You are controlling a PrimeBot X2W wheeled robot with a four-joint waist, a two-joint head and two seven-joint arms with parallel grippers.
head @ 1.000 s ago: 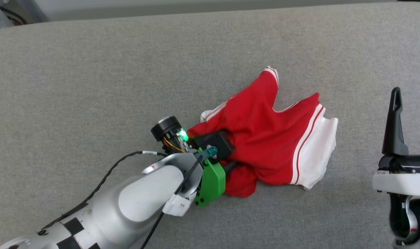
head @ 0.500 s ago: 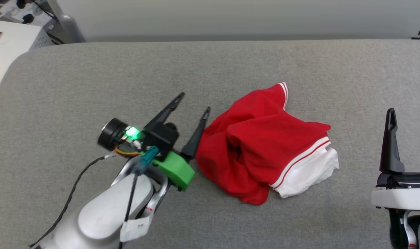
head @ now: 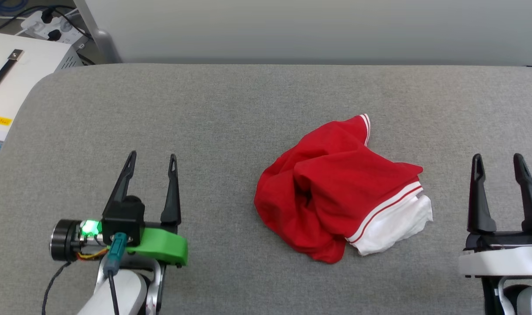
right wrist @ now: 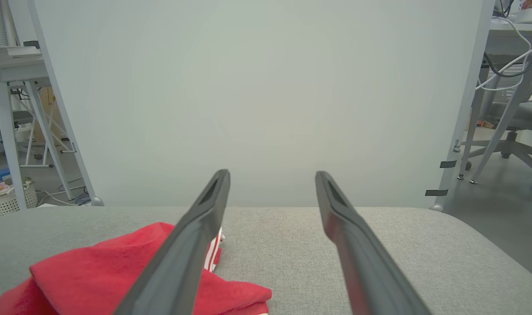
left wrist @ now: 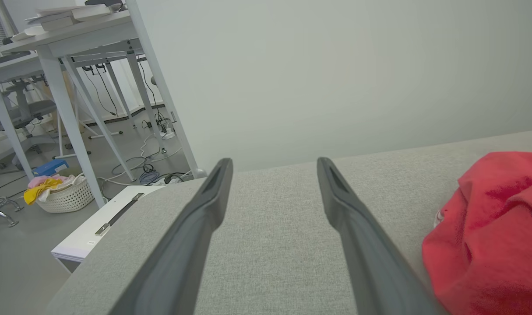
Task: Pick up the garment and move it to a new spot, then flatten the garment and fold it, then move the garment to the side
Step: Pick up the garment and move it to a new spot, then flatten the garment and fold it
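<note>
Crumpled in a heap, the red garment (head: 336, 192) lies on the grey fabric surface (head: 230, 109), right of centre in the head view. One white sleeve (head: 392, 227) with red-and-white stripe trim pokes out at its near right side. The folds hide much of the cloth, and front cannot be told from back. The left gripper (head: 153, 158) sits well apart to the garment's left, fingers spread wide and holding nothing. The right gripper (head: 498, 158), likewise wide open and empty, sits to its right, its body cut off by the frame. In the left wrist view the garment (left wrist: 489, 227) is cropped at the right border. A white case (head: 12, 83) stands beyond the far left corner, partly out of frame.
</note>
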